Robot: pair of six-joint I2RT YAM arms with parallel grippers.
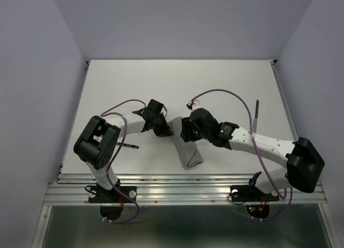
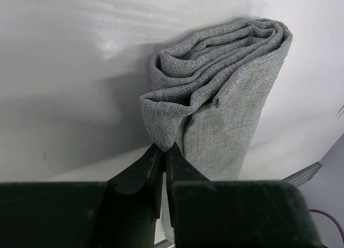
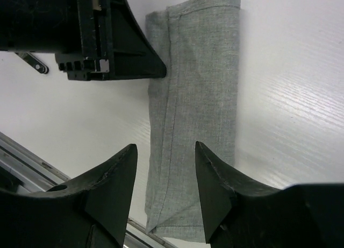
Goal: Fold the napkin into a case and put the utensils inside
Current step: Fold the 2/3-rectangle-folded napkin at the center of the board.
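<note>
The napkin (image 1: pixel 191 154), folded into a narrow grey oblong, lies on the white worktop (image 1: pixel 161 86) between the two arms, near the front edge. The left fingers (image 2: pixel 156 163) are all but closed, pinching a corner of its layered end, while the right fingers (image 3: pixel 126 161) stand well apart and hold nothing, hanging over the cloth (whether they touch it I cannot tell). One utensil (image 1: pixel 257 114) lies well off to the right, and another (image 1: pixel 128 146) lies beside the left arm.
</note>
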